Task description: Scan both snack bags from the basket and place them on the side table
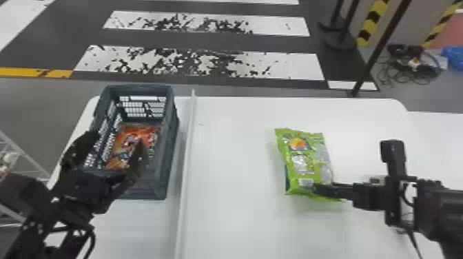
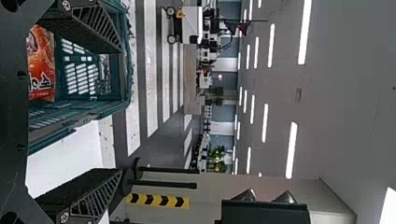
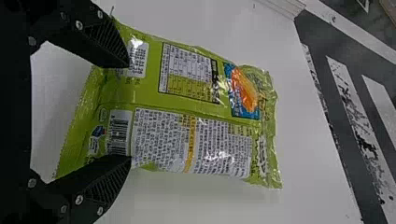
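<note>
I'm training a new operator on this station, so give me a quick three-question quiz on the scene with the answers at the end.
1. True or false: the green snack bag lies outside the basket.
2. By the green snack bag, the fingers of the right gripper are: a) touching each other; b) apart; c) crossed.
3. What colour is the snack bag in the basket?

Key: 1 true; 2 b; 3 orange-red.

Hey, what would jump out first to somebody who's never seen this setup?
Probably the bright green snack bag, standing out against the white table, with the right arm's jaws at its near end. Next, the orange-red snack bag inside the dark basket on the left, by the left arm's open jaws.
</note>
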Controlling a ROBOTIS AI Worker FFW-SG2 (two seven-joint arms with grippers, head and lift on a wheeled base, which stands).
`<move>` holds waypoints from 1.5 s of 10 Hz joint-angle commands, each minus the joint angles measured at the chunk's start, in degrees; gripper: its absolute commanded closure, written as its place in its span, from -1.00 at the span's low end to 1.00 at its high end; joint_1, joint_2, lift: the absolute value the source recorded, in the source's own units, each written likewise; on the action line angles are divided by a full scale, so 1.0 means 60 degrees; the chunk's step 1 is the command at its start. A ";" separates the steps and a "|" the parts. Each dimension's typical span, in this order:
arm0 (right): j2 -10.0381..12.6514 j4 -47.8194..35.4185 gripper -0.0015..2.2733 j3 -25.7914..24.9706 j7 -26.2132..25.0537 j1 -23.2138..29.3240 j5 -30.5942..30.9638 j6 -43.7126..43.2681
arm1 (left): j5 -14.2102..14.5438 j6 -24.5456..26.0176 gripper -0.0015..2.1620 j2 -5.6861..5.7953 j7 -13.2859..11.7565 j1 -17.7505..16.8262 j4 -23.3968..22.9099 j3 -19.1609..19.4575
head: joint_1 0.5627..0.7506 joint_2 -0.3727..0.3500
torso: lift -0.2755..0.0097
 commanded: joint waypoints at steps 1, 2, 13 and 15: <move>-0.0018 0.0410 0.19 0.0193 0.0054 -0.0135 0.0472 -0.0289 | 0.0007 -0.0002 -0.92 -0.0001 0.0000 0.0000 0.0009 0.0002 | 0.41 -0.02 | 0.41; -0.0018 0.0615 0.83 0.0428 -0.0107 -0.0164 0.0838 -0.0260 | -0.0007 -0.0031 -0.92 -0.0001 0.0000 0.0000 0.0009 -0.0013 | 0.41 -0.02 | 0.41; 0.0070 -0.2636 0.98 -0.3117 -0.1045 0.0583 -0.0349 0.0678 | -0.0007 -0.0090 -0.92 0.0028 -0.0015 0.0161 -0.0137 -0.0013 | 0.41 -0.38 | 0.41; -0.0531 -0.1845 0.98 -0.4318 -0.1411 -0.0018 -0.0510 0.0824 | -0.0007 -0.0207 -0.92 0.0057 -0.0015 0.0191 -0.0181 -0.0013 | 0.41 -0.59 | 0.41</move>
